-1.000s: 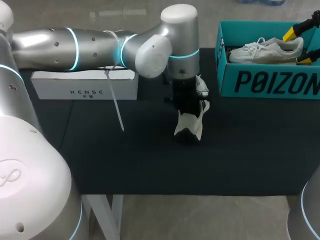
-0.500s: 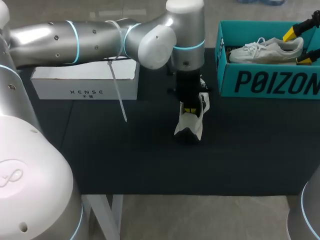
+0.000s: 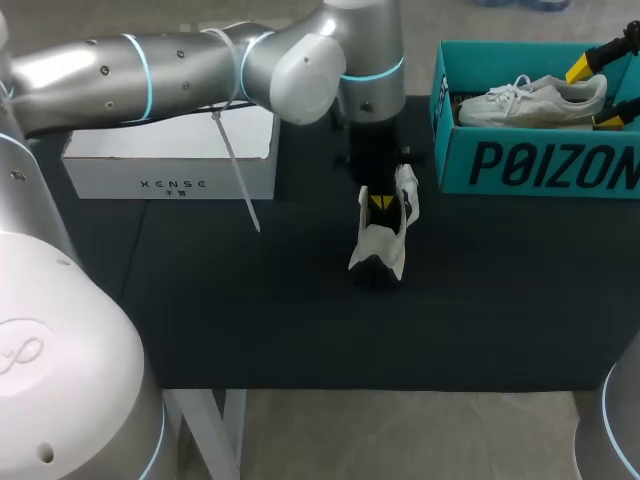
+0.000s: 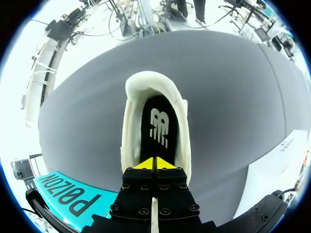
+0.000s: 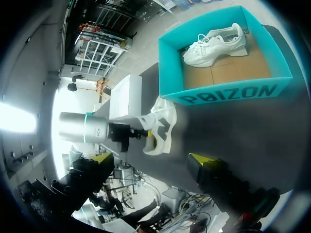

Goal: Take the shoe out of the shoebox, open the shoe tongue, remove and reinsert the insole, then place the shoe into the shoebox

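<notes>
Left gripper (image 4: 155, 164) is clenched, its yellow tips pressed together over the far end of the visible black insole (image 4: 158, 127) inside the white shoe (image 3: 382, 240). The shoe sits opening-up on the dark table (image 3: 250, 310), just beside the teal shoebox (image 3: 540, 160). Its long axis runs away from the robot, with the padded heel end nearest. Right gripper (image 5: 150, 160) hangs spread wide.

The left arm (image 3: 200, 70) is backing off, its wrist sliding toward the far side of the table (image 3: 250, 300) a little more with each beat. A second ago its black body covered the top of the shoe (image 3: 380, 250). Now it has cleared, and the left gripper (image 3: 380, 203) has drawn up to the shoe's opening, yellow tips pressed together just above the insole (image 4: 159, 126). The white cable tie (image 3: 240, 190) dangling off the arm has shifted along with it.
</notes>
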Tool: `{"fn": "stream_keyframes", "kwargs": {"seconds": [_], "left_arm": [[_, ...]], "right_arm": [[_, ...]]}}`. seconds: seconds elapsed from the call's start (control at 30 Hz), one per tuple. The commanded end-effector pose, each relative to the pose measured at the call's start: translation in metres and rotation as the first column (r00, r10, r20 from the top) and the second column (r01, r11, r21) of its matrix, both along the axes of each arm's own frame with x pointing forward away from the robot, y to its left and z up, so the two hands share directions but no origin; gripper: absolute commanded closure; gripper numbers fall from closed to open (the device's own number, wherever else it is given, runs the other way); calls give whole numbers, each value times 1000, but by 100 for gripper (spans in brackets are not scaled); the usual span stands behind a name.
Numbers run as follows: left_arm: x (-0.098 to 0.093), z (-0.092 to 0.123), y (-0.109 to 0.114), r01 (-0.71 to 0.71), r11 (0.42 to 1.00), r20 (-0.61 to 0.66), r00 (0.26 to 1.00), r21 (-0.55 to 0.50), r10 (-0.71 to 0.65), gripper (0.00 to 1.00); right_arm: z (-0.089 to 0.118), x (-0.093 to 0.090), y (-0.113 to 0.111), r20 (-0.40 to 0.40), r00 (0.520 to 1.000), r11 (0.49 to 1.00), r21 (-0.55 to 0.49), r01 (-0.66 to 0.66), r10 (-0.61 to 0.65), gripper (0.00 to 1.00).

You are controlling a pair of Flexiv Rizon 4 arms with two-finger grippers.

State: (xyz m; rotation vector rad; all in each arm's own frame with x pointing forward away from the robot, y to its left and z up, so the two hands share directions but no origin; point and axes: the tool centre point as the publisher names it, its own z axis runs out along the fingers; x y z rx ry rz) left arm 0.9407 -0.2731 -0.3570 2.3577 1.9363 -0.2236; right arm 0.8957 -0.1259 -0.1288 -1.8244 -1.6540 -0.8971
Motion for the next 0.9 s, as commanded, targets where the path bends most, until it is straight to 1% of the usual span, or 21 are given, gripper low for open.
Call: {"fn": "stream_keyframes", "kwargs": {"seconds": [0.03, 0.17, 0.43, 0.47, 0.5, 0.57, 0.6, 0.63, 0.67, 0.9], "left_arm": [[8, 2, -4, 3, 1000, 5, 1000, -8, -3, 100], [10, 3, -6, 0, 1000, 3, 1000, -18, 0, 100], [9, -5, -3, 0, 1000, -8, 1000, 11, 0, 100], [9, -5, -3, -2, 1000, -9, 1000, 11, 2, 97], [9, -5, -2, -10, 1000, -14, 1000, 13, 10, 74], [9, -4, -2, -14, 1000, -14, 1000, 13, 14, 40], [9, -4, -1, -20, 1000, -14, 1000, 15, 20, 20], [9, -4, -1, -23, 1000, -15, 1000, 16, 23, 8], [9, -3, -1, -25, 1000, -14, 1000, 17, 26, 0], [7, -4, -1, -38, 998, -20, 999, 45, 39, 0]], "right_arm": [[0, -1, 0, -1, 1000, 1000, -4, 1, -1, 0], [0, -1, 0, -1, 1000, 1000, -4, 1, -1, 0], [0, -1, 0, -1, 1000, 1000, -4, 1, -1, 0], [0, -1, 0, -1, 1000, 1000, -4, 1, -1, 0], [0, -1, 0, -1, 1000, 1000, -4, 1, -1, 0], [0, -1, 0, -1, 1000, 1000, -4, 1, -1, 0], [0, -1, 0, -1, 1000, 1000, -4, 1, -1, 0], [0, -1, 0, -1, 1000, 1000, -4, 1, -1, 0], [0, -1, 0, -1, 1000, 1000, -4, 1, -1, 0], [0, -1, 0, -1, 1000, 1000, -4, 1, -1, 0]]}}
